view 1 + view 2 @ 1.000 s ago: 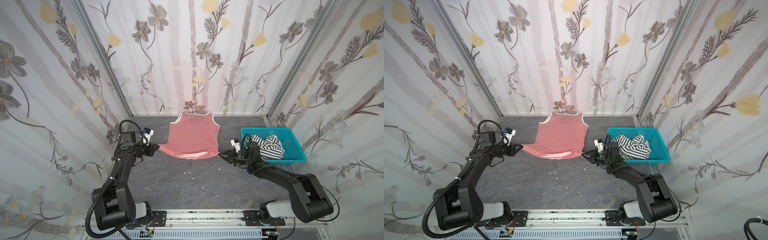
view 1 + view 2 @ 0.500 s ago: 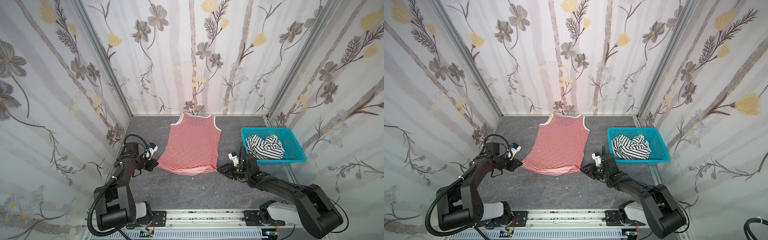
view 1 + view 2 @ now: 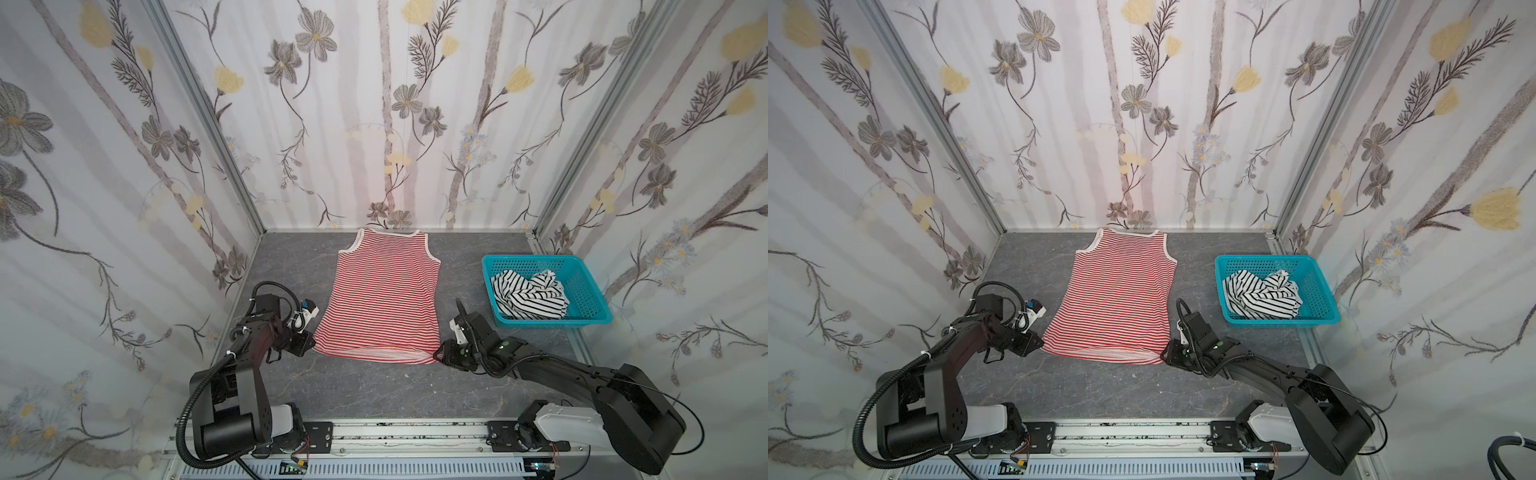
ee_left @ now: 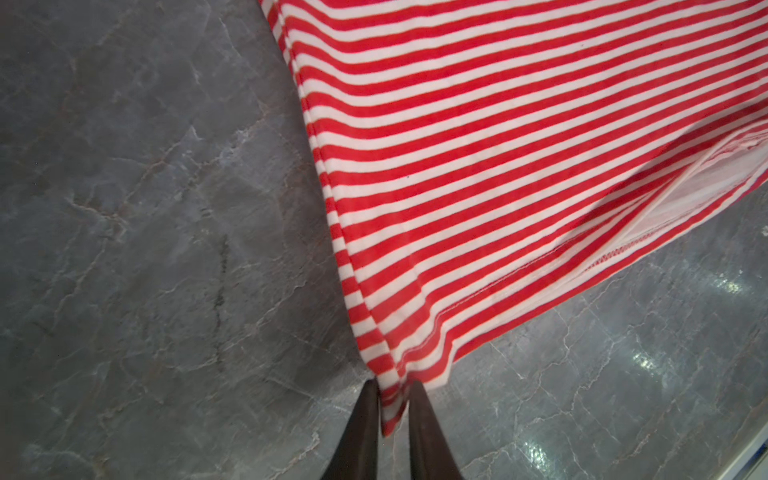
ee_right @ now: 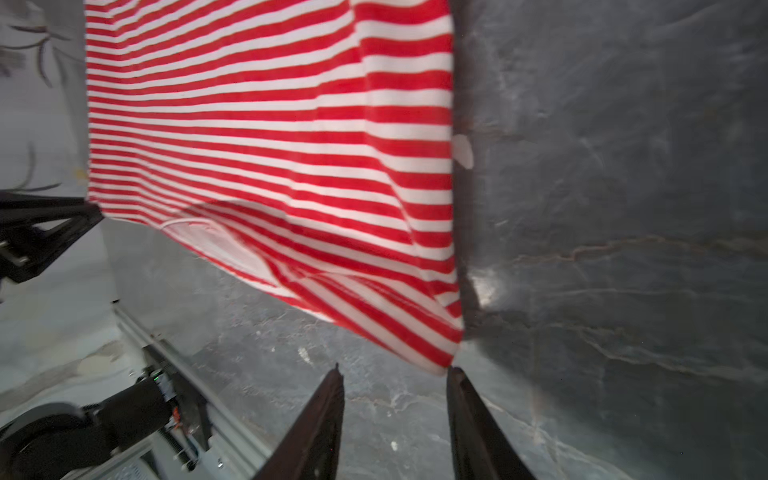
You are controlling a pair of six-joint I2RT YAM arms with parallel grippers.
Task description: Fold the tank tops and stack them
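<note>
Presently, step: red-striped tank top (image 3: 382,299) spread flat on bench (image 3: 365,390).
Left pincer (image 4: 394,382): narrowly around hem corner; grip unclear.
Right pincer (image 5: 394,368): apart, empty.
Next: probably grasping for first fold.

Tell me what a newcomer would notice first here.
A red-and-white striped tank top lies spread flat in the middle, neckline toward the back wall. At its near hem corners sit two black grippers: the left gripper straddles one corner, the right gripper stands open beside the other. To the right, a turquoise basket holds a crumpled black-and-white striped top.
</note>
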